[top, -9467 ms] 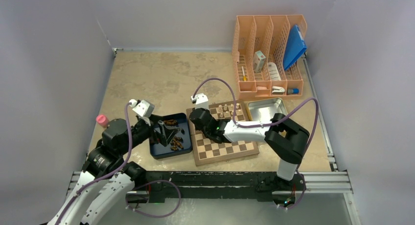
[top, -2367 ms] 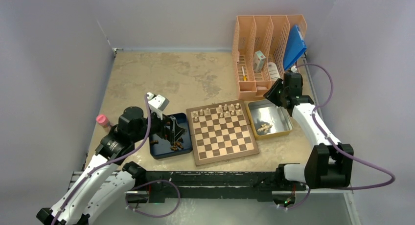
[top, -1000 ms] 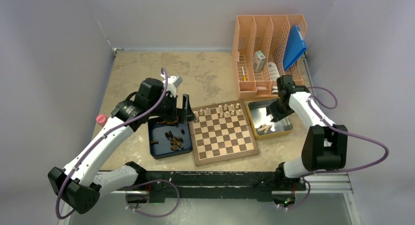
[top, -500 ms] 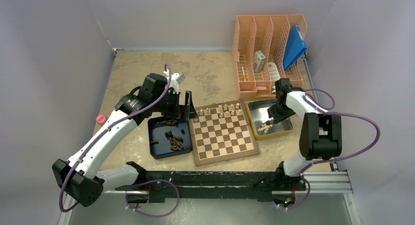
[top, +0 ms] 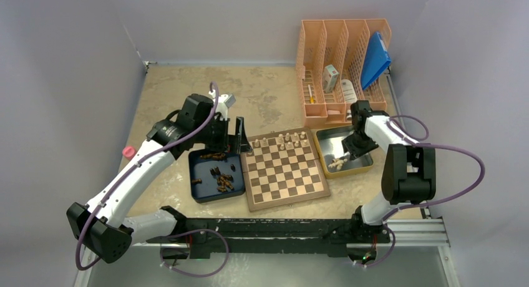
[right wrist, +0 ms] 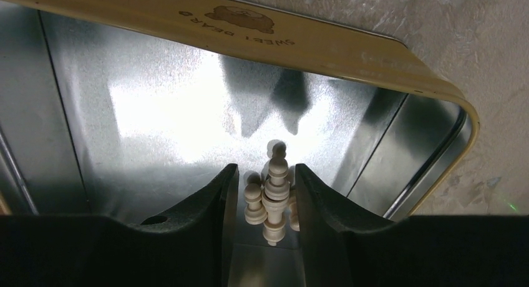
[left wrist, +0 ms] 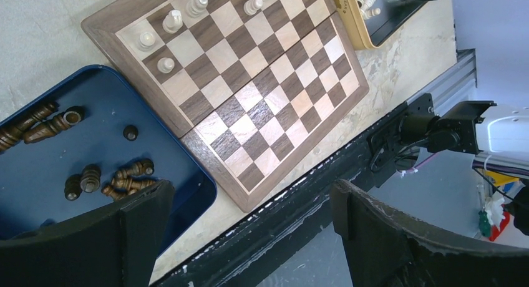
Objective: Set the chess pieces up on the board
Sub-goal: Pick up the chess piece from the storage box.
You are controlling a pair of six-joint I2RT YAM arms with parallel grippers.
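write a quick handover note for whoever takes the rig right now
Left hand: open and empty, hovering by the board's far left corner.
Right hand: down in the yellow tray, straddling loose pieces of the pale set; grip not clear.
Done: some pale pieces stand on the board's far rows.
Left: the rest of the pale set, plus all dark pieces, which lie in the blue tray.

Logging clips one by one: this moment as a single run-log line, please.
left gripper: open, empty, above blue tray and board | right gripper: straddling pale pieces in yellow tray, grip unclear
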